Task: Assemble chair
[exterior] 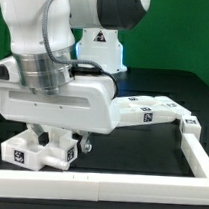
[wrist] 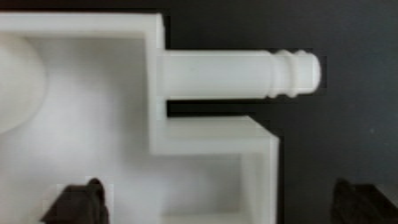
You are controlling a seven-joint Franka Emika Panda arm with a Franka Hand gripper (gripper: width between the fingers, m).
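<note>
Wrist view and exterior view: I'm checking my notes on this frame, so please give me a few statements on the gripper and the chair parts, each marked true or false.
1. The gripper is open, its fingertips wide apart. True.
2. The gripper clamps the peg. False: the peg, with its ridged tip, sticks out of the chair part, clear of both fingertips.
3. The table is green. False: it is black; only the backdrop is green.
4. A second chair part with tags lies to the exterior view's right of the arm. True.
</note>
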